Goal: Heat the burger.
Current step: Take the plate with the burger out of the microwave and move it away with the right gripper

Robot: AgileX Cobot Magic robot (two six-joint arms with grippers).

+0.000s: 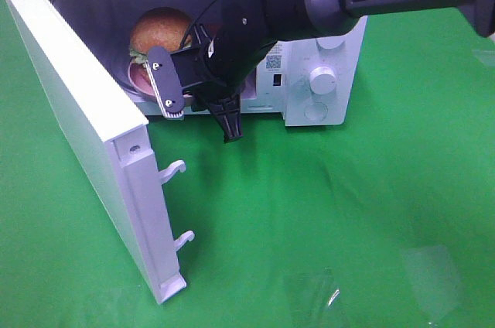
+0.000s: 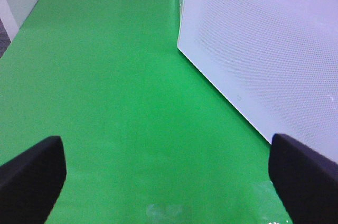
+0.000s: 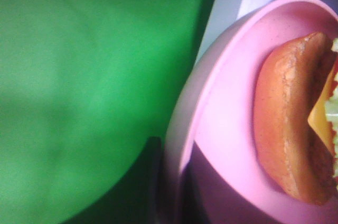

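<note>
The burger point(image 1: 158, 30), with its golden-brown bun and a frill of green lettuce, sits on a round pink plate point(image 1: 131, 73) inside the open white microwave point(image 1: 325, 53). My right gripper point(image 1: 166, 88) reaches across into the opening, rolled on its side and shut on the plate's near rim. Up close in the right wrist view, the burger point(image 3: 288, 129) lies on the pink plate point(image 3: 222, 118), and both dark fingers pinch the rim. My left gripper point(image 2: 169, 182) is open over bare green cloth, with nothing between its fingers.
The microwave door point(image 1: 77, 104) stands swung open to the left, its latch hooks point(image 1: 176, 169) pointing right. Two knobs point(image 1: 322, 78) are on the control panel. In the left wrist view, a white dotted panel point(image 2: 264, 49) rises beside the left gripper. Green cloth point(image 1: 348, 220) covers the table.
</note>
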